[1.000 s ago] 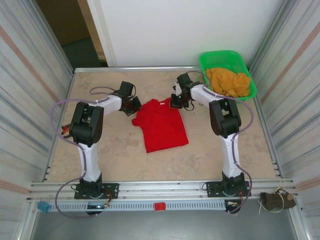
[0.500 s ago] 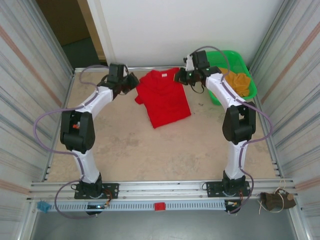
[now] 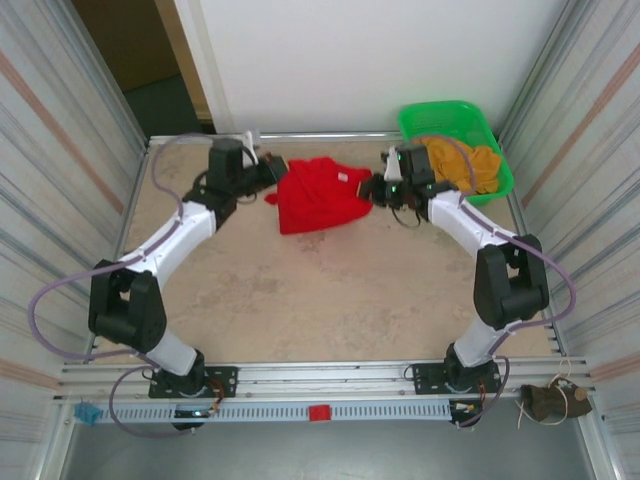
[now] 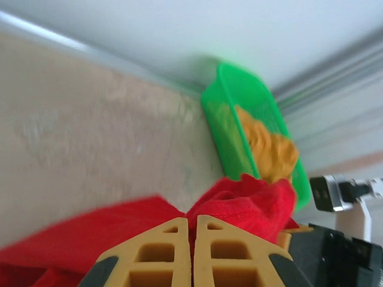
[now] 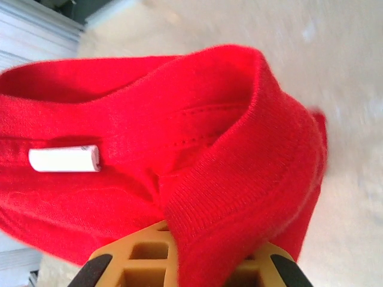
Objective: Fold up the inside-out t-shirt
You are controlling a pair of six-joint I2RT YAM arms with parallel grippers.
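The inside-out t-shirt (image 3: 322, 196) is bright red and hangs bunched between both grippers at the far middle of the table. My left gripper (image 3: 272, 174) is shut on its left edge; in the left wrist view the tan fingers (image 4: 161, 251) press together on red fabric (image 4: 251, 206). My right gripper (image 3: 375, 190) is shut on the right edge. In the right wrist view the ribbed neckband (image 5: 251, 173) folds over the fingers (image 5: 134, 257), and a white label (image 5: 64, 158) shows on the shirt.
A green basket (image 3: 500, 150) holding an orange-yellow cloth (image 3: 462, 165) stands at the far right corner, close behind the right arm, and shows as a green basket (image 4: 230, 128) in the left wrist view. Corrugated walls and metal rails bound the table.
Both grippers first carried the shirt toward the far edge, then came slightly nearer. The shirt, spread flat before, now sags bunched and shorter between them.
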